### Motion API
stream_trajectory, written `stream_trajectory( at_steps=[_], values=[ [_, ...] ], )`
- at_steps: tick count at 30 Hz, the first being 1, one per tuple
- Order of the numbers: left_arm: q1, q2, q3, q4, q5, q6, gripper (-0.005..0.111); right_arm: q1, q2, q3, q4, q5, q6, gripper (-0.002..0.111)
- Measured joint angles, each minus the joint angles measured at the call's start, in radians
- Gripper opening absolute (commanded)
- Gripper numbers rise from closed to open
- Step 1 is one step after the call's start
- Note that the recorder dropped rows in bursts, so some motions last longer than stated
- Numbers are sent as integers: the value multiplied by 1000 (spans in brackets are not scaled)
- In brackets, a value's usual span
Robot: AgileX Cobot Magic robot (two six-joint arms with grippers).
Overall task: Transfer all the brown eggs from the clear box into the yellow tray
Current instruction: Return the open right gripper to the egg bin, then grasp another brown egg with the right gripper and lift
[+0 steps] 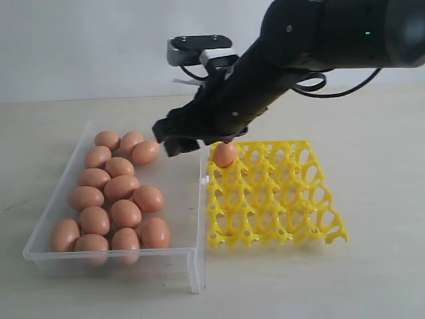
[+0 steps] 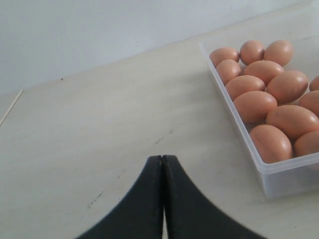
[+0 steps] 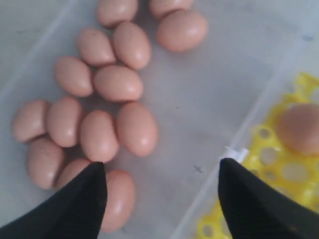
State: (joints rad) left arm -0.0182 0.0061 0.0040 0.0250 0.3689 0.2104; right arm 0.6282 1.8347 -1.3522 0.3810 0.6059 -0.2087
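Note:
Several brown eggs [image 1: 123, 188] lie clustered in the left half of the clear box [image 1: 178, 193]. One more egg [image 1: 224, 154] sits in the far-left corner cup of the yellow tray [image 1: 279, 199], right beside the box. My right gripper [image 1: 178, 141] hovers over the box's bare right side, open and holding nothing; in the right wrist view this gripper [image 3: 160, 167] has eggs [image 3: 117, 82] beyond one finger and the tray [image 3: 271, 172] with its egg [image 3: 300, 128] beyond the other. My left gripper [image 2: 162, 158] is shut and empty over bare table, apart from the box [image 2: 239, 130].
The beige table [image 1: 372, 133] runs to a pale wall behind. The right arm [image 1: 299, 46] slants down from the upper right, crossing above the tray's far-left corner. The box's near-right corner [image 1: 197, 269] stands close to the tray's near-left edge.

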Motion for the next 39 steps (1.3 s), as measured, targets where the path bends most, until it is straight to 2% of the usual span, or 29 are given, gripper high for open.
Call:
stream_trajectory(
  at_steps=[3, 8, 23, 30, 39],
  values=[
    [0, 0, 0, 0, 0, 0, 0, 17, 81, -86, 72, 77, -97, 62],
    [0, 0, 0, 0, 0, 0, 0, 21, 223, -229, 92, 272, -72, 62],
    [0, 0, 0, 0, 0, 0, 0, 43, 513, -655, 51, 497, -52, 62],
    [0, 0, 0, 0, 0, 0, 0, 57, 609, -775, -66, 582, -13, 62],
    [0, 0, 0, 0, 0, 0, 0, 58, 644, -797, -84, 573, -4, 62]
  ],
)
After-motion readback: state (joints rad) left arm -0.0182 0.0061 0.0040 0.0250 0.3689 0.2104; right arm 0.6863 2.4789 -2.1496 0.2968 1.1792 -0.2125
